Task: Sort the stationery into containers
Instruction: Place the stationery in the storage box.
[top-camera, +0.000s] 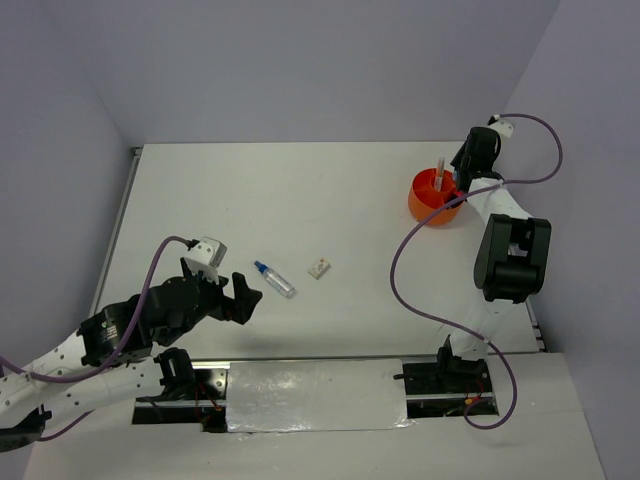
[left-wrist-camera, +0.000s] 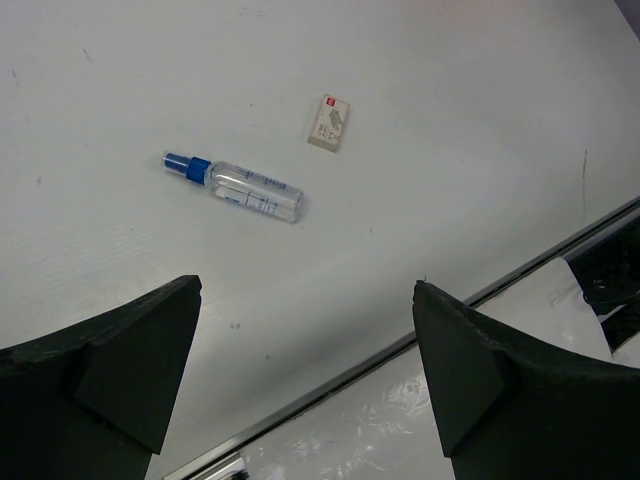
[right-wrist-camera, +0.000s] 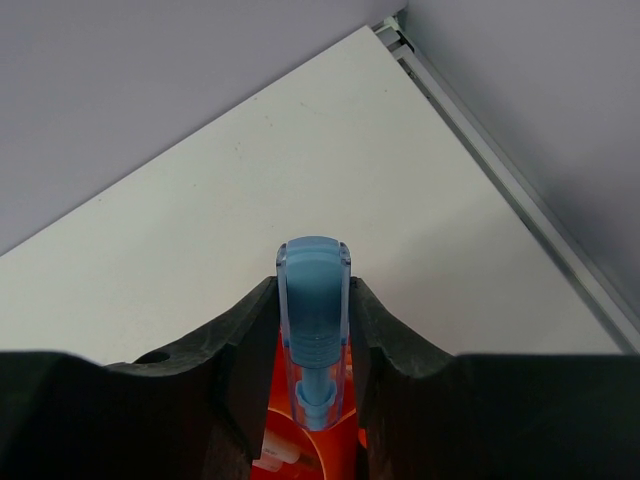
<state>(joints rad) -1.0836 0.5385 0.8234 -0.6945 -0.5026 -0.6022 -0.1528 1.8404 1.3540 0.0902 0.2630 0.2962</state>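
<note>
You are at the drop-off step for one piece. Your right gripper (right-wrist-camera: 313, 300) is clamped on a blue stationery piece in a clear plastic case (right-wrist-camera: 314, 265), held upright between the fingers directly above the round orange plastic tub (top-camera: 425, 212) at the far right of the white worktop (top-camera: 300, 190). The right wrist view shows orange plastic just below the piece, but not which compartment lies under it, and the dividers are hidden by the fingers. A pale stick (top-camera: 441, 168) already stands in the tub.

The next move looks like a short descent and a release, so check that the piece hangs over an open compartment and not over a divider or the stick.

Your left gripper (left-wrist-camera: 305, 290) is spread wide and holds nothing, hovering near the front left. Ahead of it on the worktop lie a blue-capped clear plastic tube (left-wrist-camera: 235, 187) on its side and, apart from it, a small whitish rectangular block (left-wrist-camera: 329, 122). Both are unsorted; the tube is the nearer pick, and it may roll when the fingers close.
</note>
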